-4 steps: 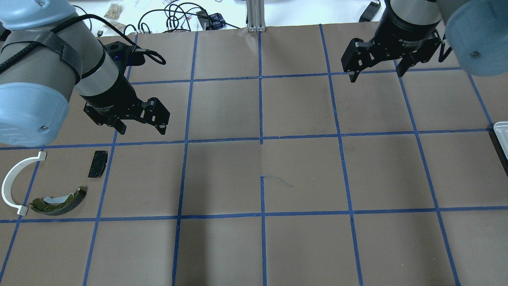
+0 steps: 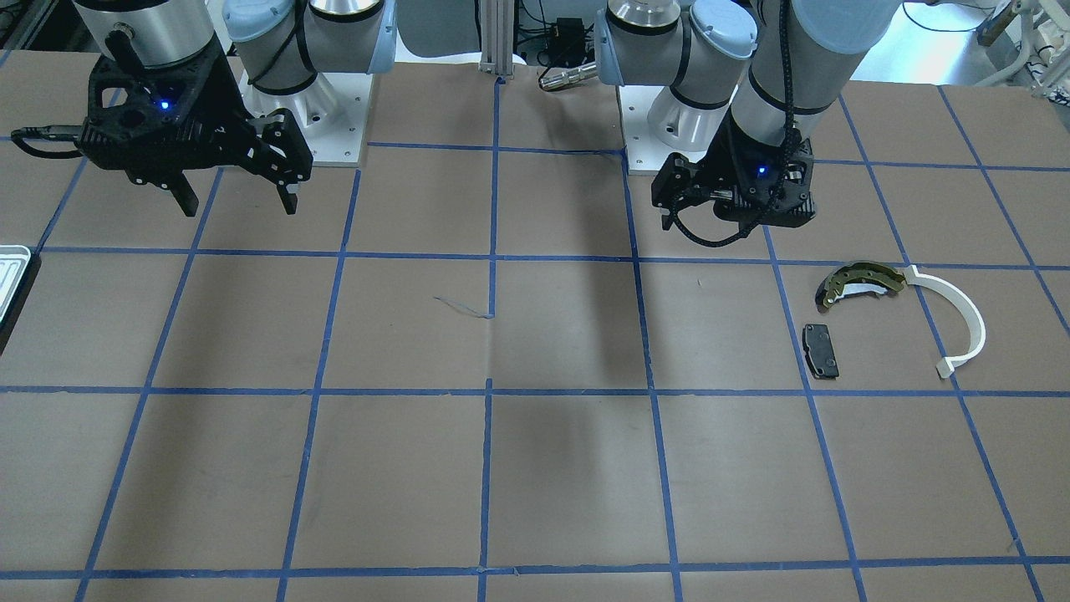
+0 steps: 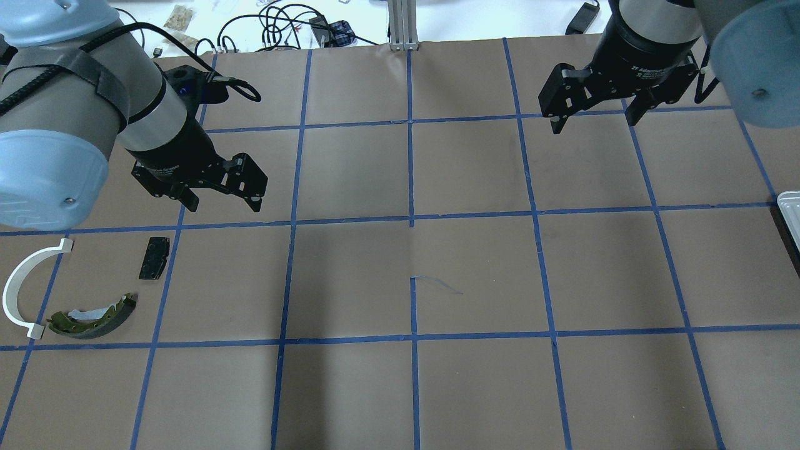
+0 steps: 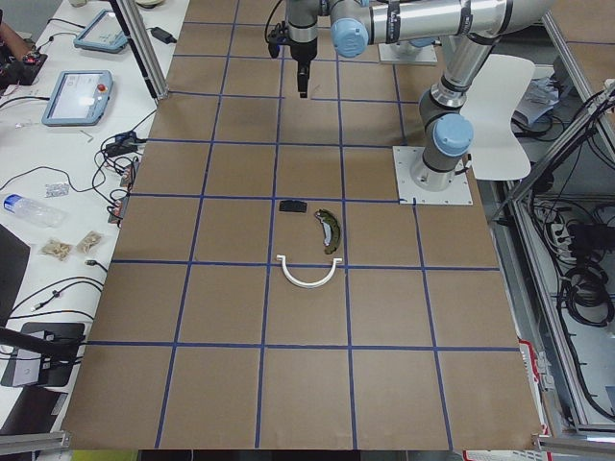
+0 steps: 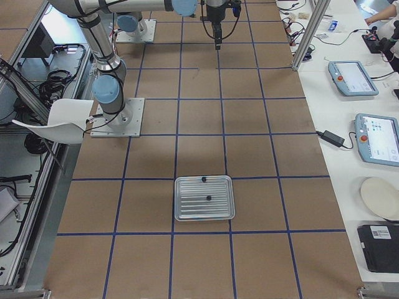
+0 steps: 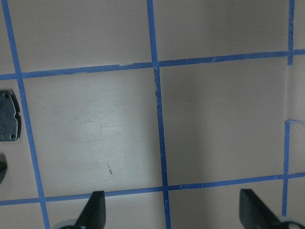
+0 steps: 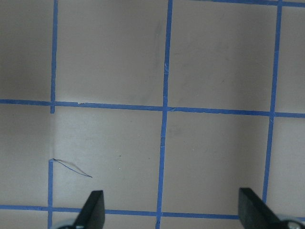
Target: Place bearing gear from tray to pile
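Note:
The white ribbed tray holds two small dark parts; I cannot tell which is the bearing gear. Only the tray's edge shows in the overhead view and the front view. The pile lies at the overhead view's left: an olive brake shoe, a white arc and a black pad. My left gripper hovers open and empty just beyond the pad. My right gripper hovers open and empty over the far right of the table, away from the tray.
Brown paper with a blue tape grid covers the table. Cables lie beyond the far edge. An aluminium post stands at the far middle. The arm bases are on the robot's side.
The right arm and gripper have shifted slightly to the right in the overhead view. The left arm and the pile have not moved.

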Motion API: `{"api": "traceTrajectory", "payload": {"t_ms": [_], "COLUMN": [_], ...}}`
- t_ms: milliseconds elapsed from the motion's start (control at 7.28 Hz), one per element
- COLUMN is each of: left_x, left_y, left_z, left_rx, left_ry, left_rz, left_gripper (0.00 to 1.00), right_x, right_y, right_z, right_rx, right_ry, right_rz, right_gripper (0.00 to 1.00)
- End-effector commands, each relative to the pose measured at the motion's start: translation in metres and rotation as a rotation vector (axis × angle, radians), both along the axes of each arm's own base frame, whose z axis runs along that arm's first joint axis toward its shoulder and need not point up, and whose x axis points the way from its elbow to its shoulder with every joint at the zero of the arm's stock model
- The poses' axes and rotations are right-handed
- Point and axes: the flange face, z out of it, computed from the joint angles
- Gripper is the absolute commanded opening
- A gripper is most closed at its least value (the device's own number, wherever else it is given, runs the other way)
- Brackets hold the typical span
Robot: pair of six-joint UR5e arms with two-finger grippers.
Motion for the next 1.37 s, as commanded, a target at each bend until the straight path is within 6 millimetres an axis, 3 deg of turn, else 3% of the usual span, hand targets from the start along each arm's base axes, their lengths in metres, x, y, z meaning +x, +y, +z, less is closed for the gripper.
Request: {"api": "traceTrajectory", "payload": {"t_ms": [0,137,412,549,687,824,962,1099,1236], "left_x": [0.0,0.0,0.0,0.0,0.0,0.0,0.0,0.0,0.0], "left_y": [0.0,0.0,0.0,0.0,0.0,0.0,0.0,0.0,0.0], "left_z": [0.0,0.0,0.0,0.0,0.0,0.0,0.0,0.0,0.0], "left_rx": [0.001,-0.001,0.001,0.001,0.001,-0.001,0.001,0.001,0.001], "left_ry": [0.0,0.0,0.0,0.0,0.0,0.0,0.0,0.0,0.0], "left_rz": [0.0,0.0,0.0,0.001,0.0,0.001,0.001,0.001,0.001], "left_gripper": [1.0,1.0,1.0,1.0,1.0,1.0,1.0,1.0,1.0], "right_x": [-0.008,-0.049,-0.17,-0.215,-0.277,-0.343,-0.392,-0.444,-0.481], "right_y": [0.001,-0.007,-0.004,-0.002,0.01,0.031,0.041,0.046,0.042], "right_z": [0.005,0.007,0.016,0.014,0.001,-0.039,-0.086,-0.12,-0.158], "right_rx": [-0.021,-0.017,-0.002,0.008,0.056,0.119,0.136,0.104,0.102], "right_ry": [0.013,0.098,0.128,0.127,0.114,0.056,-0.008,-0.009,-0.006], "right_rz": [0.033,0.159,0.148,0.151,0.144,0.091,0.103,0.095,0.13], "right_gripper": [1.0,1.0,1.0,1.0,1.0,1.0,1.0,1.0,1.0]}}
